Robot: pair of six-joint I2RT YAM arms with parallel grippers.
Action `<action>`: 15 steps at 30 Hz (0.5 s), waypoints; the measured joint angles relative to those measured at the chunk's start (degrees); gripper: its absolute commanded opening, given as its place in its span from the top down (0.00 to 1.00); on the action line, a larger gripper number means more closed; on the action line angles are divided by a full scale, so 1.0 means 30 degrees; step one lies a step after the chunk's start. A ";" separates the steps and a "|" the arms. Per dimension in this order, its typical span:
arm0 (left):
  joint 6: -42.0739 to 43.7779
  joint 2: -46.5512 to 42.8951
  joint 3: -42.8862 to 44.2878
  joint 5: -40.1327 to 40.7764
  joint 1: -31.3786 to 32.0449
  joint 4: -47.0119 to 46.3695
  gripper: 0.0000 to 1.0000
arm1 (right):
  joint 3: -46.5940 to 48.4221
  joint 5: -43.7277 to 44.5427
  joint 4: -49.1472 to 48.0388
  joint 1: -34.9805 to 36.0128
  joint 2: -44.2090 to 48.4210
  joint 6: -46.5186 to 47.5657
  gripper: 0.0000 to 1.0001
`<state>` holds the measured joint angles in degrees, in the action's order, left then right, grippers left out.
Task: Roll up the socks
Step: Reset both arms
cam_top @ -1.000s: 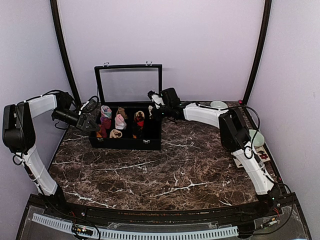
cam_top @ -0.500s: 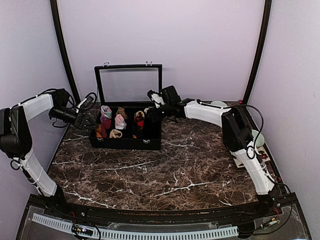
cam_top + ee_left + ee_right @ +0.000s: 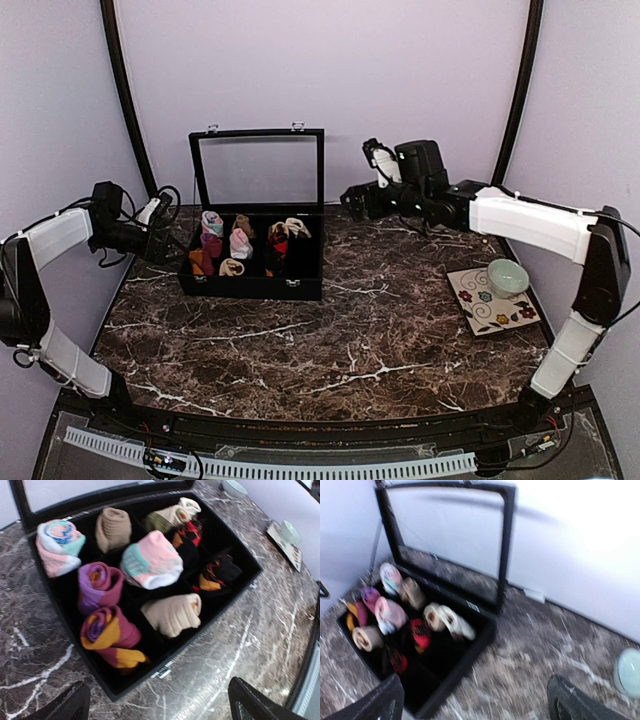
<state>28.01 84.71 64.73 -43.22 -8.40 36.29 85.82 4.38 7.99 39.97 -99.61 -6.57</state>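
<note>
1. Table [image 3: 350,340]: dark marble with white veins; carries every item below.

2. Box [image 3: 250,286]: black, set toward the back left of the table. Its glass-paned lid [image 3: 258,133] stands upright at the rear. The inside is divided into three rows of four compartments.

3. Right gripper [image 3: 475,702]: held in the air to the right of the lid, near the back wall and well apart from the box. Fingers spread wide with nothing between them.

4. Left gripper [image 3: 160,705]: beside the left end of the box, above the table. Fingers spread wide and empty.

5. Tile [image 3: 478,312]: pale with a flower pattern, flat near the right edge of the table.

6. Black argyle socks [image 3: 220,572]: black with red-orange diamonds, bundled in the middle and front compartments of the third column from the left.

7. Cream pair [image 3: 172,516]: cream with brown ends, bundled in the rear right compartment, one end poking above the box rim.

8. Other bundles, left column from rear to front:
   - pink-and-teal roll [image 3: 59,545]
   - purple roll [image 3: 100,582]
   - maroon-and-mustard roll [image 3: 110,635]

9. Other bundles, second column from rear to front:
   - tan roll [image 3: 112,527]
   - pink roll with teal and white [image 3: 150,560]
   - beige roll [image 3: 172,614]

10. Bowl [image 3: 508,277]: pale green, upright on the rear part of the tile.
</note>
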 measured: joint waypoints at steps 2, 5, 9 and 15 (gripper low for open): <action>-0.1574 -0.1384 -0.2193 0.0998 -0.0138 -0.3359 0.01 | -0.2834 0.1224 -0.0270 -0.0189 0.1916 -0.0554 0.00; -0.3024 -0.2841 -0.4976 0.1916 -0.0321 -0.7271 0.01 | -0.8007 0.4073 -0.0583 -0.0692 0.5100 -0.1617 0.00; -0.5260 -0.4779 -1.0870 0.3140 -0.0379 -1.4943 0.01 | -1.4528 0.8051 -0.2047 -0.1792 1.0047 -0.2492 0.00; -0.6564 -0.2506 -1.4753 0.3687 -0.0342 -2.3292 0.01 | -2.3401 1.3835 -0.8284 -0.3628 1.6283 -0.1472 0.00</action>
<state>8.32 77.19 20.47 -32.16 -9.43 -33.58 15.62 45.89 -16.86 29.08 -50.76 -10.98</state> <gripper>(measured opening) 0.989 0.998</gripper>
